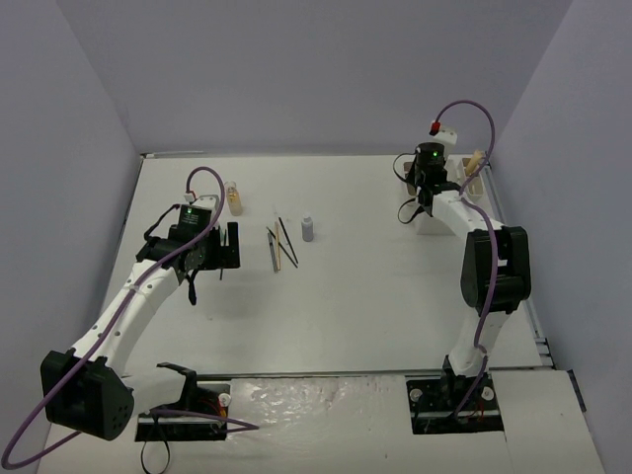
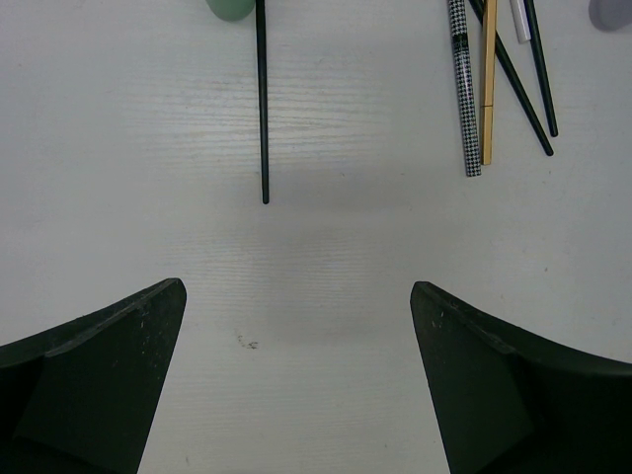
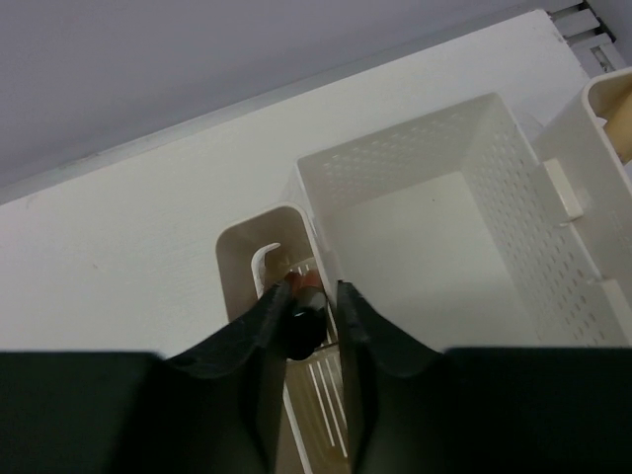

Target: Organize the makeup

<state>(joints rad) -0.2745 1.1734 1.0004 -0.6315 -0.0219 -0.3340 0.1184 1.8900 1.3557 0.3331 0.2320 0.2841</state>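
The makeup lies mid-table: an amber bottle (image 1: 234,197), a grey-purple bottle (image 1: 307,229) and a fan of thin pencils (image 1: 280,245). My left gripper (image 1: 229,247) hovers open just left of them. In its wrist view a thin black pencil (image 2: 263,99), a green bottle (image 2: 229,8), a checked pencil (image 2: 462,89), a tan stick (image 2: 488,79) and black brushes (image 2: 513,79) lie ahead of the left gripper (image 2: 296,296). My right gripper (image 3: 306,296) is shut on a red and black tube (image 3: 301,321), standing in the narrow slotted compartment (image 3: 242,257) of the white box (image 3: 395,168).
The white box (image 1: 472,183) stands at the far right by the wall, its large perforated compartment (image 3: 434,237) bare inside. A tan item (image 3: 617,109) shows in a further compartment at the right edge. The purple walls close in the back and sides.
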